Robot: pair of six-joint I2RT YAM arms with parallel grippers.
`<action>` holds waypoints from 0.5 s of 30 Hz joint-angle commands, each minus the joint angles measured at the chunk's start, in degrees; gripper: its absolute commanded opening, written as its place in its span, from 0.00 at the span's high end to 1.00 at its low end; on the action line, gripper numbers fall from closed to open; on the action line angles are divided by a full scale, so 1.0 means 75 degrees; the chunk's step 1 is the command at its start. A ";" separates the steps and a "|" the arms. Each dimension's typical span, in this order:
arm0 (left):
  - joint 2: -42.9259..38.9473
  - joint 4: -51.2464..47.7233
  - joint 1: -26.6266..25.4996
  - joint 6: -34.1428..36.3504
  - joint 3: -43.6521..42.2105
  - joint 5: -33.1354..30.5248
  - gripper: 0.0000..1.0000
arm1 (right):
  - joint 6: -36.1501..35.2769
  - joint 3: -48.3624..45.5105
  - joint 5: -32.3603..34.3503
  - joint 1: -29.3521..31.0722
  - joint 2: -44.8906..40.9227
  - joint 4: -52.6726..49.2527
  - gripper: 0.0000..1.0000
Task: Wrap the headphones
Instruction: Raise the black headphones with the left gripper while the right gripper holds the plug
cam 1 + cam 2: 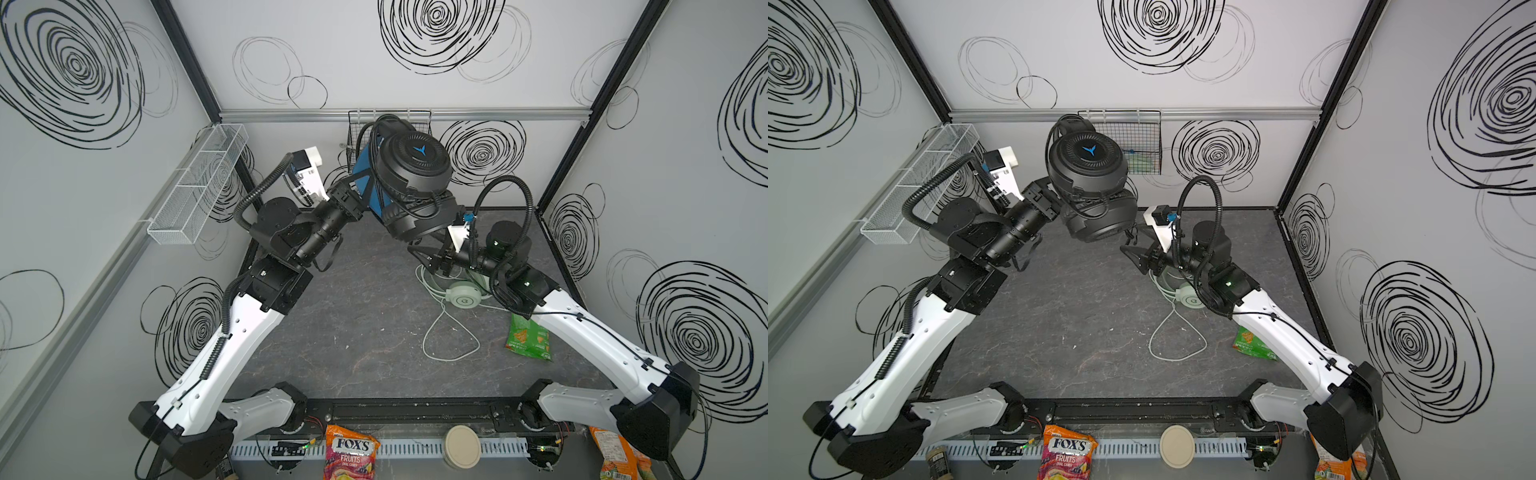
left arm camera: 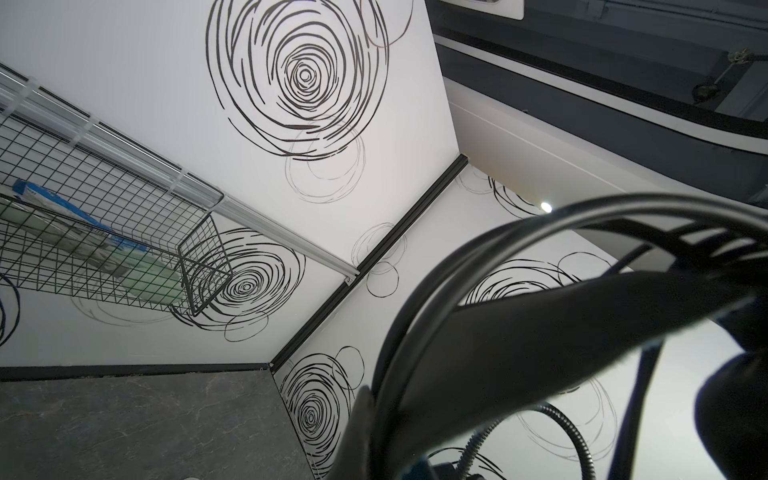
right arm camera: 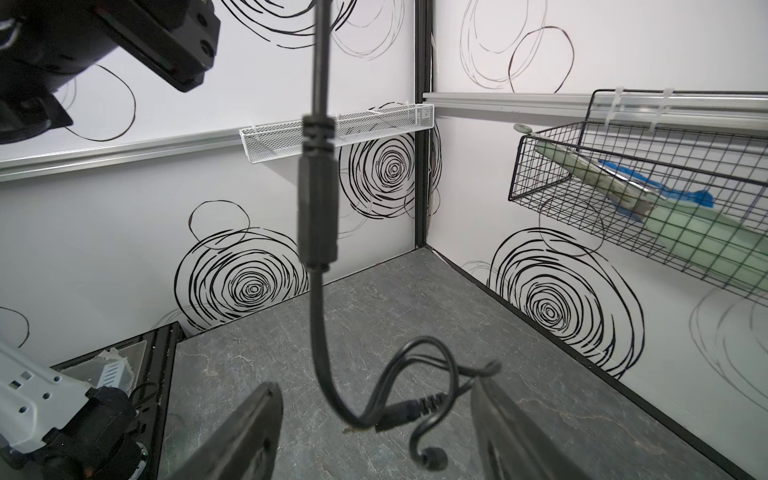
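The black headset (image 1: 411,166) is held aloft, its band pinched by the left gripper (image 1: 359,189). Its cable (image 3: 318,199) hangs upright between the spread jaws of the right gripper (image 3: 378,436) (untouched, it seems). The mint headset (image 1: 463,297) lies on the table (image 1: 353,332).

The left and middle of the worktop (image 1: 353,332) lay bare, giving open passage from the front edge toward the back wall. Above the rear middle the black headset (image 1: 411,166) hung raised and crowded that space. Its black cable (image 3: 318,208) dangled between the spread fingers (image 3: 257,428) of the right gripper (image 3: 374,386). On the right, the mint-green headset (image 1: 465,297), its pale cable (image 1: 444,358) looped toward the middle, and a green snack bag (image 1: 528,338) took up the surface. A black wire basket (image 1: 1142,141) jutted from the back wall, a white mesh basket (image 1: 195,187) from the left wall.
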 commanded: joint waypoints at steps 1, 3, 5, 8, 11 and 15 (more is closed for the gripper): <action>-0.0224 0.0996 0.0040 -0.0348 0.0173 0.0050 1.00 | -0.0212 0.0304 0.0231 0.0023 0.0130 0.0028 0.25; -0.0237 0.0993 0.0030 -0.0361 0.0162 0.0052 1.00 | -0.0237 0.0355 0.0270 0.0024 0.0185 0.0083 0.25; -0.0236 0.0996 0.0036 -0.0373 0.0156 0.0064 1.00 | -0.0248 0.0429 0.0270 0.0023 0.0276 0.0096 0.25; -0.0241 0.1023 0.0030 -0.0420 0.0144 0.0108 1.00 | -0.0234 0.0515 0.0252 0.0034 0.0398 0.0161 0.25; -0.0227 0.1043 0.0038 -0.0467 0.0144 0.0151 1.00 | -0.0242 0.0601 0.0169 0.0057 0.0508 0.0225 0.25; -0.0202 0.1087 0.0042 -0.0523 0.0144 0.0233 1.00 | -0.0245 0.0678 0.0030 0.0098 0.0661 0.0277 0.25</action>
